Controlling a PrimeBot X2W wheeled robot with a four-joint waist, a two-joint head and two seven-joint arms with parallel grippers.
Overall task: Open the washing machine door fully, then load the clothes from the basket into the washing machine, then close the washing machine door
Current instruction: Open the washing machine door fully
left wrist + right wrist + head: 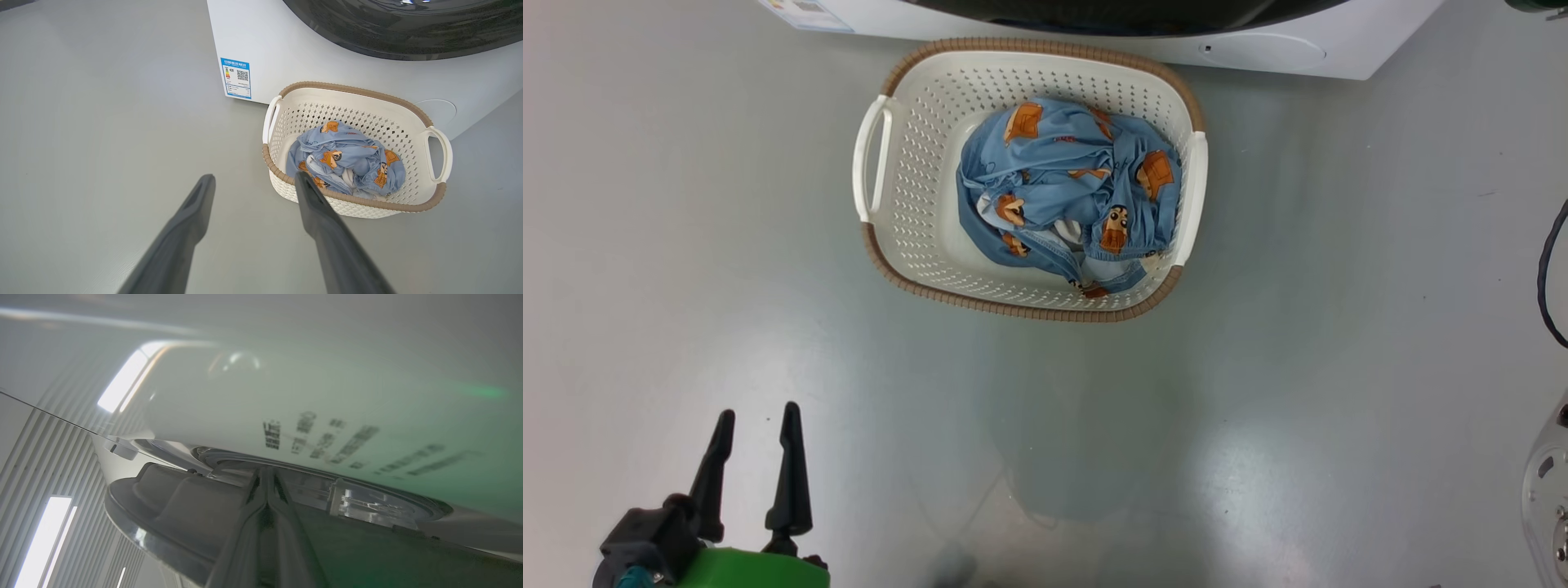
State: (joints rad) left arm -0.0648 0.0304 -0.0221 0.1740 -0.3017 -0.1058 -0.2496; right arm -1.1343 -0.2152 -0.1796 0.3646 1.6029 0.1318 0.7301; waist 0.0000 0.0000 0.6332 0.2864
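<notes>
I judge this to be the first step. My right gripper, fingers pressed together on nothing, pokes at the edge of the large round glossy black washing machine door. The door may be ajar, but the blurred wrist view won't settle it. Loading is not begun: the light blue bear-print clothes lie bunched in the cream perforated plastic basket, which sits on the grey floor just before the big white washing machine. My left gripper hangs wide and empty, well apart from the basket. A black cable lies off to the right, out of the way.
</notes>
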